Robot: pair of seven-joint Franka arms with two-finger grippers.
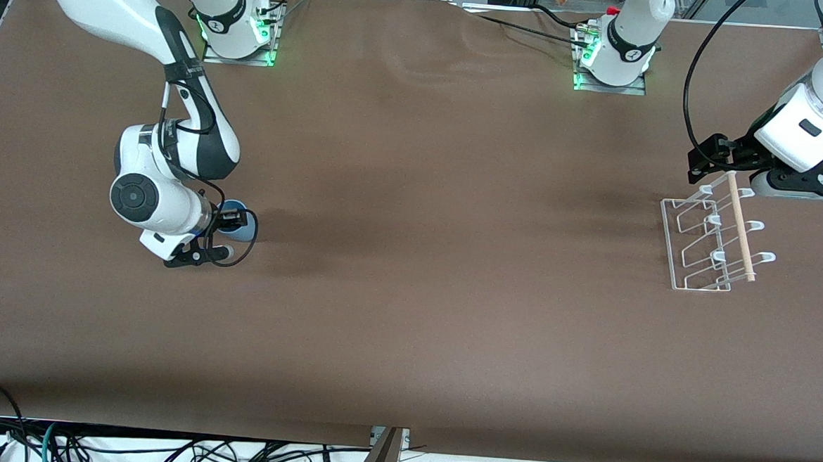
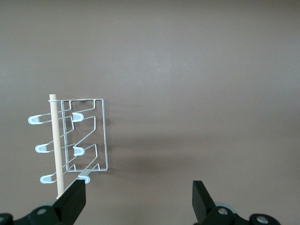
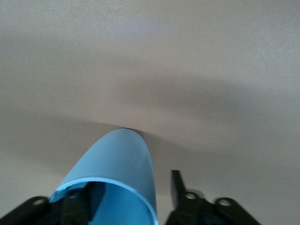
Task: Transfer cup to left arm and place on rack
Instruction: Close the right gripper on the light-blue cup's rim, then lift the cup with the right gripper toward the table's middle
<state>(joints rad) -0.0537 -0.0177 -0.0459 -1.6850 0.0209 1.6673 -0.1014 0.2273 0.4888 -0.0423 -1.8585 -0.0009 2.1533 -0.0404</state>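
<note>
Right gripper [image 1: 223,229] low at the right arm's end of the table, set about the cup [image 1: 240,228]. In the right wrist view the cup [image 3: 123,176] stands upright with its open rim toward the camera; one finger [image 3: 77,206] sits inside the mouth and the other [image 3: 176,187] stands outside, just beside the wall, with a thin gap showing. The jaws are therefore apart, straddling the wall, not yet clamped.

Left gripper [image 1: 711,159] hangs near the rack [image 1: 700,235] at the left arm's end of the table, waiting; its fingers [image 2: 75,201] are spread wide, the rack [image 2: 86,136] and its wooden dowel [image 2: 56,145] below them and off to one side.

The step in hand appears to be the first grasp, with transfer and racking still to come. To do it well, the right jaws should close squarely on the wall near the rim, the light tumbler kept from sliding on the brown cloth [image 1: 450,296] as they meet. A pinch close to the rim would leave the tapered body free for the left gripper to take at the handover. Squeeze gently: thin plastic is likely to flex.
</note>
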